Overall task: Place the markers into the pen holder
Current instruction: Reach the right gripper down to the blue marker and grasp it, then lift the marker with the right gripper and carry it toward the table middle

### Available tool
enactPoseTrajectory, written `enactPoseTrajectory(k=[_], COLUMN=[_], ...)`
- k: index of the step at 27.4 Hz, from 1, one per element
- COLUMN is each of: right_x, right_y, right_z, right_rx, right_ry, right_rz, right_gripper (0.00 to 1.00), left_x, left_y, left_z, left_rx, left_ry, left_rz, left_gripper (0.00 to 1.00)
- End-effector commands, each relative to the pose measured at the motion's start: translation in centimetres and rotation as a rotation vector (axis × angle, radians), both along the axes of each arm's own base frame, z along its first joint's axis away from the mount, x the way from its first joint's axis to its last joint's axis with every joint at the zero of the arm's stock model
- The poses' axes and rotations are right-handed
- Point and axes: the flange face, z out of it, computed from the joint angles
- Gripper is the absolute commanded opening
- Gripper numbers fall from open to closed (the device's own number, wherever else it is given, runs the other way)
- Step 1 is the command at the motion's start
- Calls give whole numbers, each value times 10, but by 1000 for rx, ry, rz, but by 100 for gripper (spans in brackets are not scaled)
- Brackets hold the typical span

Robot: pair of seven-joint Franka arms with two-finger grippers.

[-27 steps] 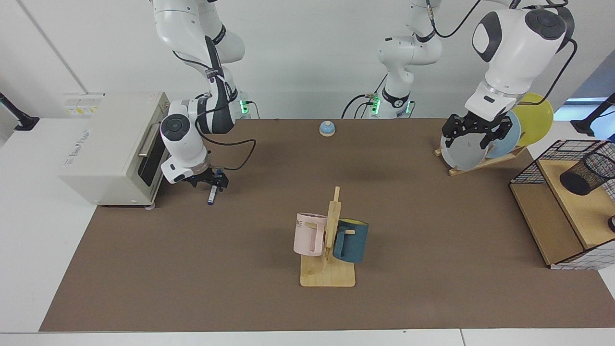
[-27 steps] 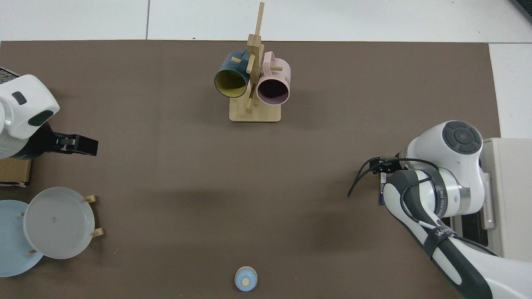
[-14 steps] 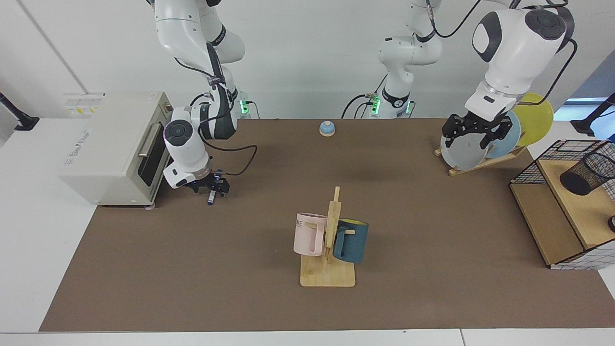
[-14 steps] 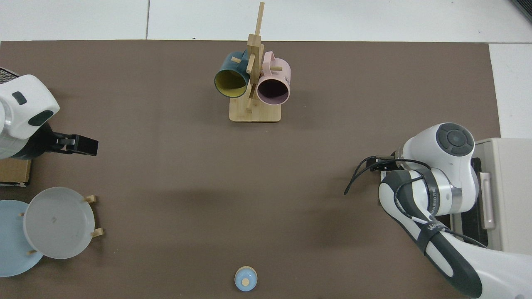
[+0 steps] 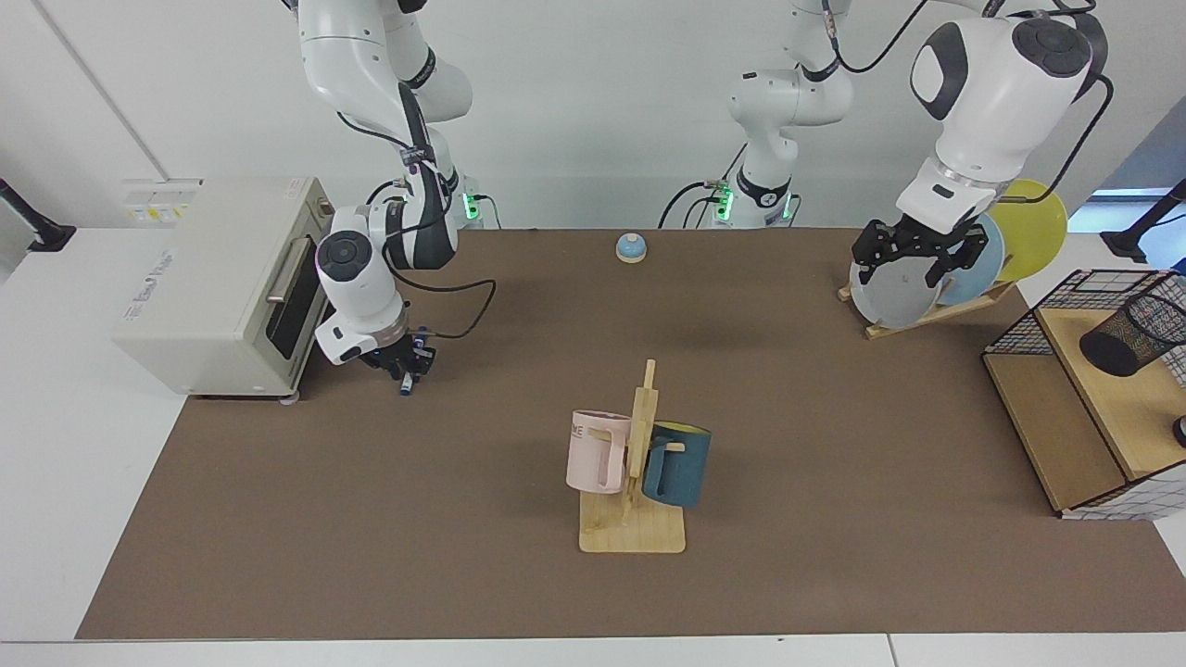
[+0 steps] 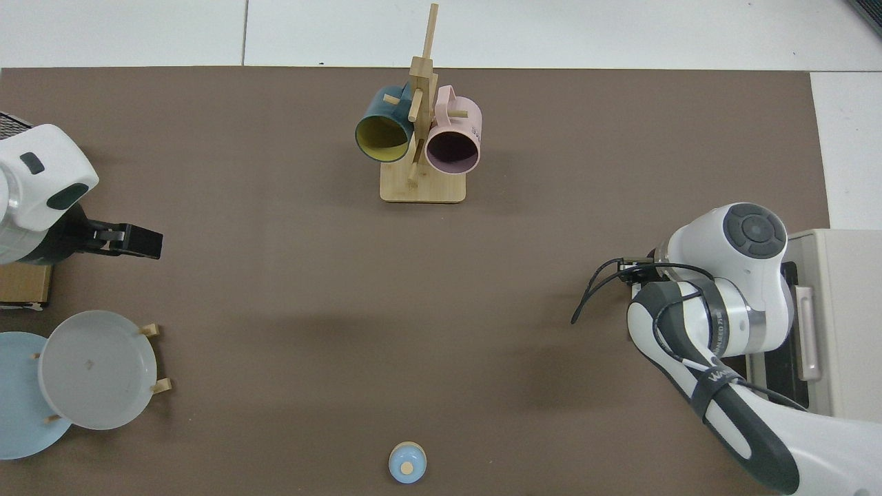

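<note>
The marker [image 5: 406,383], white with blue ends, is on the brown mat just in front of the toaster oven. My right gripper [image 5: 405,367] reaches down over it and is still closing around its middle, with both its ends showing. In the top view the right arm's wrist [image 6: 730,275] hides both the gripper and the marker. The pen holder [image 5: 1132,335], a black mesh cup, leans tilted on the wooden shelf inside the wire basket at the far right. My left gripper [image 5: 914,267] waits open in the air in front of the plate rack, and is also in the top view [image 6: 141,242].
A toaster oven [image 5: 218,278] stands close behind the right gripper. A wooden mug stand [image 5: 633,519] with a pink and a teal mug is mid-table. The plate rack [image 5: 936,278], a wire basket with wooden shelves [image 5: 1066,408] and a small blue bell [image 5: 631,246] are also there.
The right wrist has turned and dropped closer over the marker, and its fingers have drawn in on it. The left arm has not moved.
</note>
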Motion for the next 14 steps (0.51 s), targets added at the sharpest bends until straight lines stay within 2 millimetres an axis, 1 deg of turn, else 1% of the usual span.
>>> enactPoseTrajectory(k=[1, 3, 5, 7, 8, 12, 14], right_x=[0, 0, 2, 2, 3, 15, 21], right_y=[-8, -8, -4, -1, 3, 25, 41], right_z=[-3, -3, -1, 1, 5, 34, 53], right_rx=[4, 4, 8, 18, 29, 104, 146], right_ry=[-3, 2, 1, 18, 24, 85, 110], right_rz=[14, 3, -4, -45, -75, -219, -282], right_gripper=[0, 0, 0, 0, 0, 0, 0], left_x=[-8, -8, -8, -8, -8, -8, -7], left_y=[1, 0, 0, 0, 0, 0, -1], left_z=[1, 1, 1, 1, 1, 2, 3], left_rx=[-3, -3, -3, -3, -3, -1, -1], left_ry=[-5, -5, -5, -5, -5, -7, -13], left_rz=[-10, -8, -11, -11, -13, -14, -19], left_gripper=[100, 100, 100, 100, 100, 100, 100])
